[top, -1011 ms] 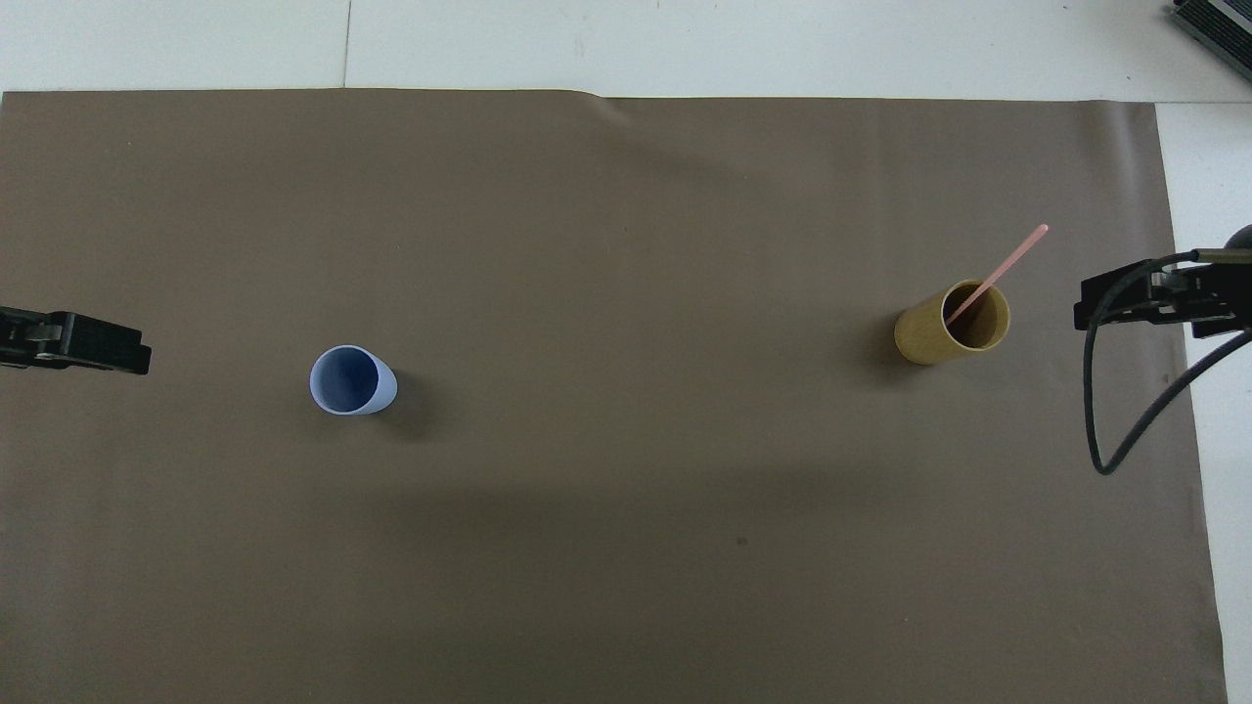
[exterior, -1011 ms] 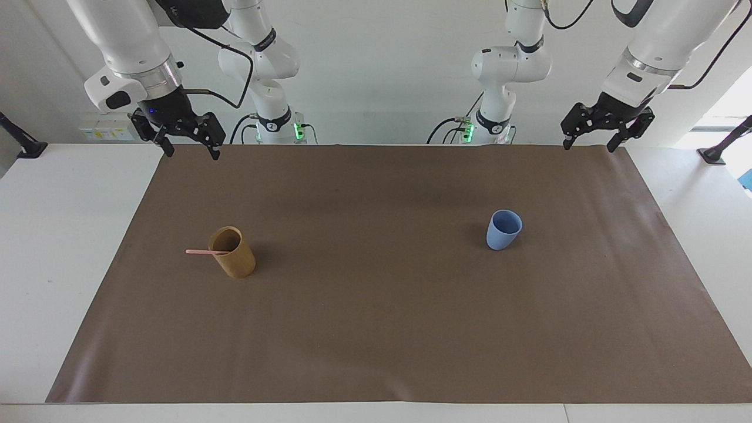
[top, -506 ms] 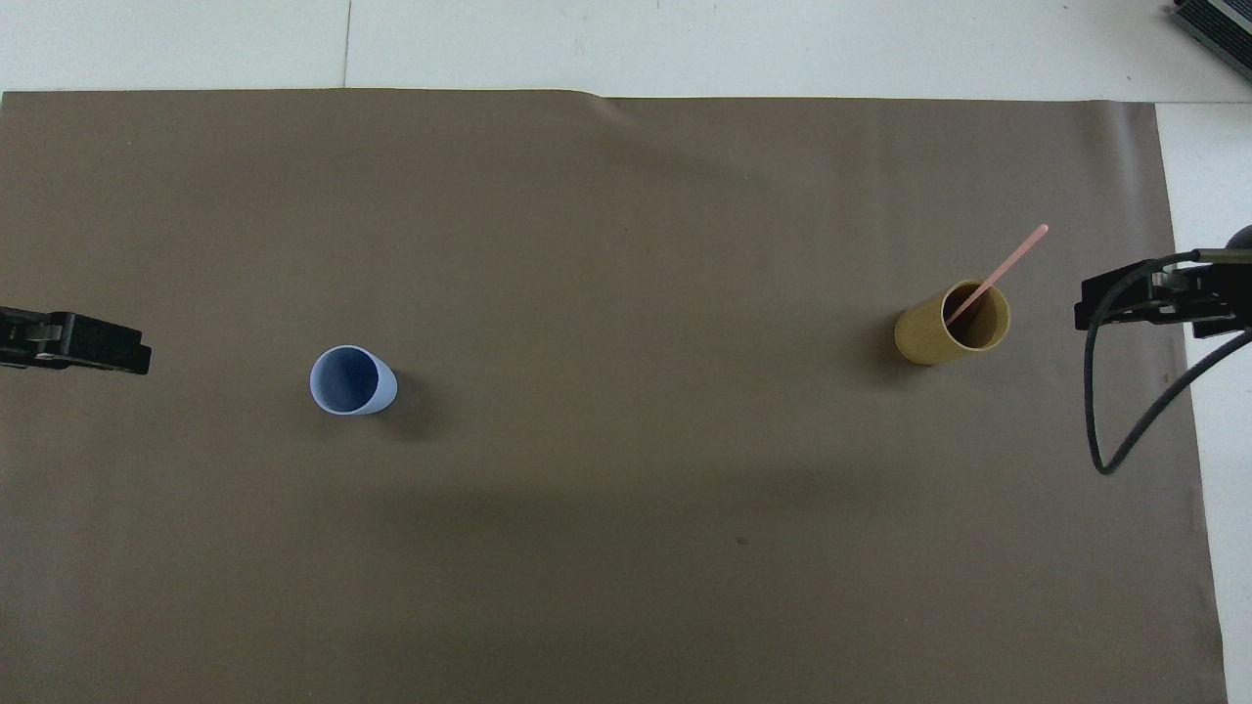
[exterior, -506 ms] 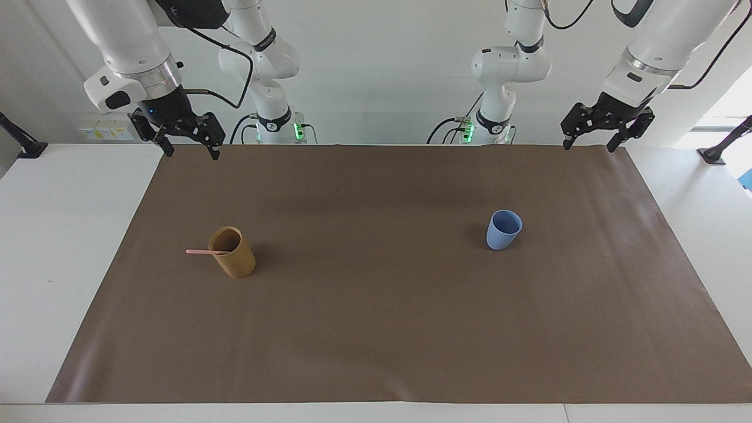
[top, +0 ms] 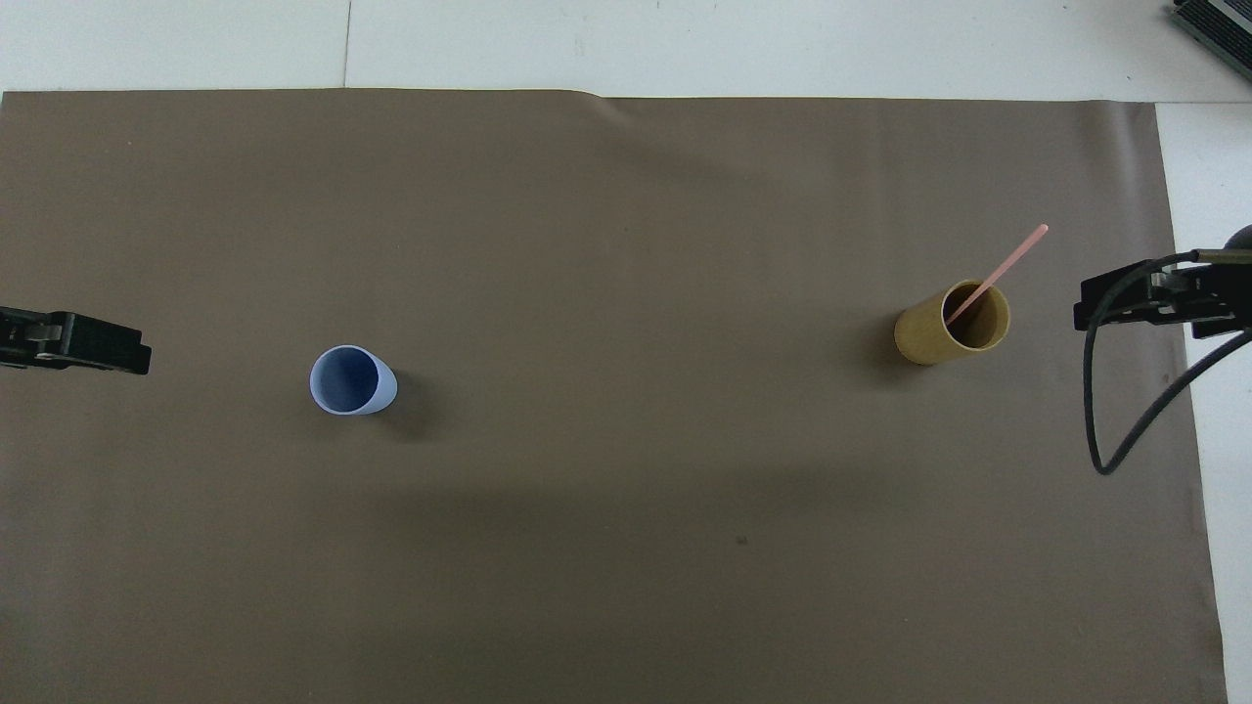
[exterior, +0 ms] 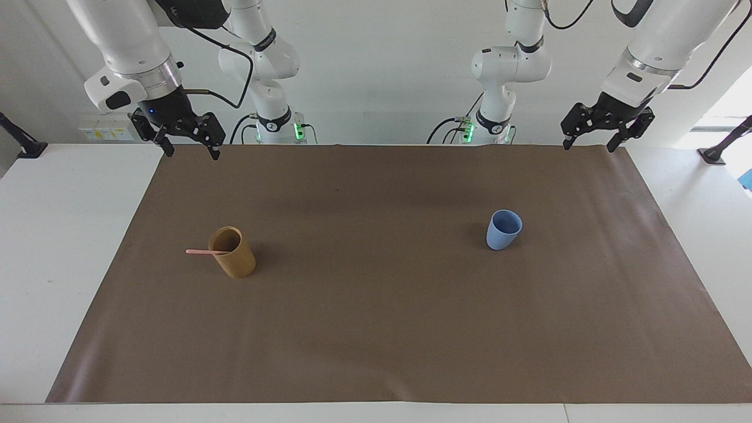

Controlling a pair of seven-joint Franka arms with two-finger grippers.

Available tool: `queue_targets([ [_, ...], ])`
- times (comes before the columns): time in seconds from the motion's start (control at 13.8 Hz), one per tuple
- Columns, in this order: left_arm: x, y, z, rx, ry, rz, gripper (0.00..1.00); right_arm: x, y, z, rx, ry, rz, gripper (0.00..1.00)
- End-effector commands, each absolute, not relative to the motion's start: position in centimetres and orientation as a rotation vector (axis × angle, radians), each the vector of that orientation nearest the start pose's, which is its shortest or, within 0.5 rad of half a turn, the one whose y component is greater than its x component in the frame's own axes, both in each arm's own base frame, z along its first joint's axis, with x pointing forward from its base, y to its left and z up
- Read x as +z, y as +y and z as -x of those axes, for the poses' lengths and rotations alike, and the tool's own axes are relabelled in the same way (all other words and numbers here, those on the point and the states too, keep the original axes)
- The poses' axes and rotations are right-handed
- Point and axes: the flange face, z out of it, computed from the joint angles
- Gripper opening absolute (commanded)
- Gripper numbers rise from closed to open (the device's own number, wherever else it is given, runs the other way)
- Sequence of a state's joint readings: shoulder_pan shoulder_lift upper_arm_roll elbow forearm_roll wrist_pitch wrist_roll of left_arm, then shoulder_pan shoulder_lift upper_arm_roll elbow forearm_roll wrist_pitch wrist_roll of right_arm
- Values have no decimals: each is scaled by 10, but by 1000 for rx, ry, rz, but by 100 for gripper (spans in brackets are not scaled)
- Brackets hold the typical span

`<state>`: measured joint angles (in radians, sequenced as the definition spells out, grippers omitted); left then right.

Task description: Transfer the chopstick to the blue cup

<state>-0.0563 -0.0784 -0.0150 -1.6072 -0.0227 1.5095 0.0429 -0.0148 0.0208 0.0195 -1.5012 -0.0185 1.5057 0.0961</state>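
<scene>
Nothing has moved: your thin pale pink chopstick [exterior: 202, 252] leans in the tan cylindrical cup [exterior: 233, 254], tip toward the right arm's end; left gripper [exterior: 589, 143] and right gripper [exterior: 189, 150] hang wide, empty.

A brown mat [top: 626, 548] covers the table. A tan cup [top: 947, 326] stands on it with a pink chopstick [top: 1007, 264] leaning out. The blue cup [top: 350, 381] stands well apart from the tan cup, toward the left arm's end.
</scene>
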Motion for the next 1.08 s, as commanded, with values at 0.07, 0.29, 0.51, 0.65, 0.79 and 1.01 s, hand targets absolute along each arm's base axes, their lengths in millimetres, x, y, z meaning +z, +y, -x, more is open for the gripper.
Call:
queue_targets([
  [0.07, 650, -34, -517, 39, 195, 3150, 100, 638, -1, -559, -82, 116, 3150, 100],
  [0.29, 645, -39, -516, 41, 197, 3151, 100, 638, -2, -564, -143, 120, 3148, 100],
  [0.51, 594, -49, -514, 95, 172, 3151, 100, 636, -2, -561, -134, 125, 3147, 100],
  [0.65, 557, -53, -509, 64, 172, 3150, 100, 635, -2, -561, -129, 125, 3147, 100],
  [0.79, 524, -64, -507, 31, 129, 3152, 100, 635, -2, -561, -129, 127, 3147, 100],
  [1.01, 477, -72, -508, 10, 107, 3155, 100, 636, -2, -561, -134, 127, 3147, 100],
])
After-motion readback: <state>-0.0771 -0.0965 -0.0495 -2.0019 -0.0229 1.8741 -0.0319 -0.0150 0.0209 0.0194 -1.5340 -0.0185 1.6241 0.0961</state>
